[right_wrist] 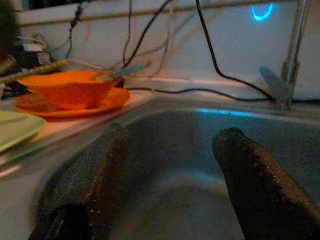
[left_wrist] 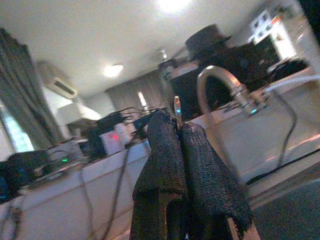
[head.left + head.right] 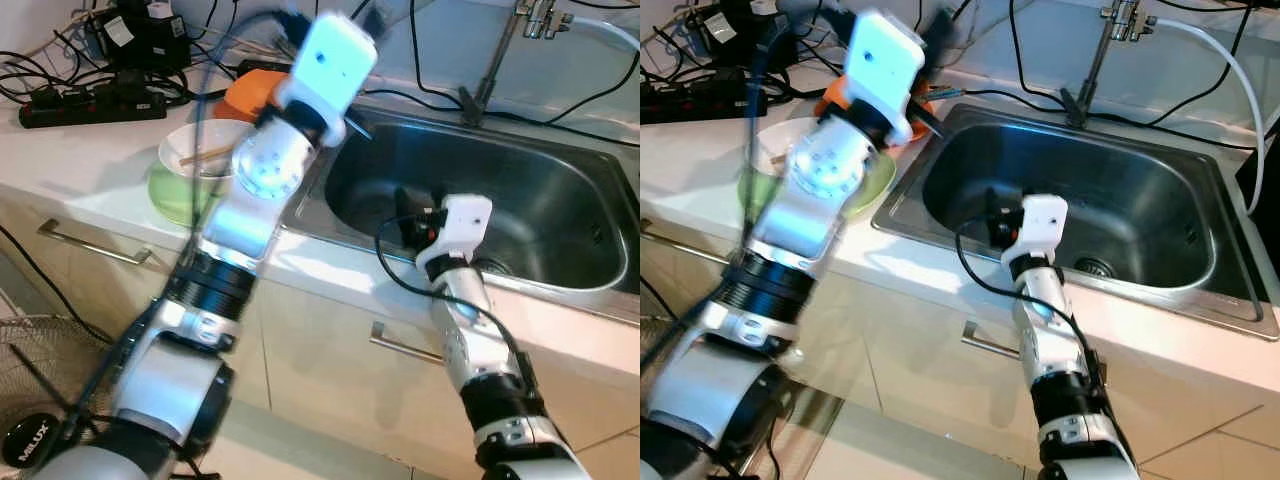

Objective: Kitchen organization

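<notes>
Head cameras overlook sink; wrists seemingly closer.

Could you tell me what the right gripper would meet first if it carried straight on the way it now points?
Probably the wall behind the sink: the right gripper, fingers open, points across the basin toward it. Depth is hard to judge.

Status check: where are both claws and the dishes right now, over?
Left claw shut, raised above the counter. Right claw open over the steel sink. Orange bowl on orange plate, white bowl untouched.
</notes>
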### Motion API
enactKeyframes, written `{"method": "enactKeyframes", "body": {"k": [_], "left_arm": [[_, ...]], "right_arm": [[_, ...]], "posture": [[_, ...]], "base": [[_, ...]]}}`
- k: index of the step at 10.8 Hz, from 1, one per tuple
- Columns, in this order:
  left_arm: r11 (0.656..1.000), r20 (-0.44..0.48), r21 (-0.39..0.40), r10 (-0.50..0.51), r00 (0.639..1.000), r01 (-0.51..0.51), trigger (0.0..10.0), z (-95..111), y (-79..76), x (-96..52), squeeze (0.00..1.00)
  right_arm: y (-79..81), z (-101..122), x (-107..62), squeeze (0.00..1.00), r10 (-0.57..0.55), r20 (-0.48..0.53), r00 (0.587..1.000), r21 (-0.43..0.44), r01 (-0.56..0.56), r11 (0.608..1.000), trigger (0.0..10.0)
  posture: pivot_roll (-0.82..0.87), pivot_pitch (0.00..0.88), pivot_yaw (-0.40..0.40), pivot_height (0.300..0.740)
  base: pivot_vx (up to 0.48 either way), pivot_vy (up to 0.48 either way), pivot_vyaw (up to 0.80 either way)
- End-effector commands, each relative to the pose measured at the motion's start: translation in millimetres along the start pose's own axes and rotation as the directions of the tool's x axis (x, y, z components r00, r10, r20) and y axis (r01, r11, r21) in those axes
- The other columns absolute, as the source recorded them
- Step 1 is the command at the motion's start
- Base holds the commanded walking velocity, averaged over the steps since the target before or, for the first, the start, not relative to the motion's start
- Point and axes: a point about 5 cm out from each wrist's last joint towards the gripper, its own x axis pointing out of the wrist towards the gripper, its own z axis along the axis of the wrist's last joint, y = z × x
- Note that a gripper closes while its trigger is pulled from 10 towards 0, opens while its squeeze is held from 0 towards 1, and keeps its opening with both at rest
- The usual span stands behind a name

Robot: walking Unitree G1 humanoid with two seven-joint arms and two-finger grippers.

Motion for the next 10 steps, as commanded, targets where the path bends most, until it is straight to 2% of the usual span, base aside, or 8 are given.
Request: {"method": "enactKeyframes", "body": {"k": [1,2,3,4,6,7,10], "left_arm": [[0.999,0.018,-0.039,-0.009,1.0,0.01,10.0,2.4,-0.7,-0.4,0.0],[0.993,0.015,-0.113,-0.036,0.999,0.037,10.0,-0.9,-9.2,-1.8,0.0],[0.989,0.017,-0.138,-0.055,0.998,0.057,10.0,-2.9,-13.1,-1.9,0.0],[0.985,0.021,-0.155,-0.068,0.997,0.07,10.0,-3.6,-15.2,-1.8,0.0],[0.977,0.021,-0.193,-0.09,0.996,0.092,10.0,-6.8,-19.2,-2.3,0.0],[0.97,0.022,-0.22,-0.102,0.995,0.104,10.0,-8.4,-20.6,-2.6,0.0],[0.961,0.032,-0.244,-0.126,0.992,0.13,10.0,-9.2,-25.4,-4.1,0.0]], "right_arm": [[-1.1,11.0,4.2,1.0,0.026,0.046,0.999,-0.027,-0.024,0.999,10.0],[-5.7,29.0,7.9,1.0,0.082,0.108,0.991,-0.06,-0.075,0.995,10.0],[-9.2,40.2,9.2,1.0,0.106,0.139,0.985,-0.088,-0.095,0.992,10.0],[-9.8,47.2,9.2,0.0,0.132,0.155,0.979,-0.103,-0.117,0.988,10.0],[-3.5,70.9,10.5,0.0,0.212,0.217,0.953,-0.104,-0.194,0.976,10.0],[8.3,78.8,9.2,0.0,0.29,0.234,0.928,-0.094,-0.275,0.957,10.0],[29.4,70.8,3.1,0.0,0.362,0.208,0.909,-0.019,-0.367,0.93,10.0]], "posture": [[0.16,0.0,-0.044,0.74],[0.15,0.0,-0.039,0.74],[0.14,0.0,-0.027,0.74],[0.14,0.0,-0.026,0.74],[0.12,0.0,-0.018,0.74],[0.12,0.0,-0.015,0.74],[0.13,0.0,-0.017,0.74]], "base": [[0.0,0.0,0.0],[0.0,0.0,0.0],[0.0,0.0,0.0],[0.0,0.0,0.0],[0.0,0.0,0.0],[0.0,0.0,0.0],[0.0,0.0,0.0]]}}
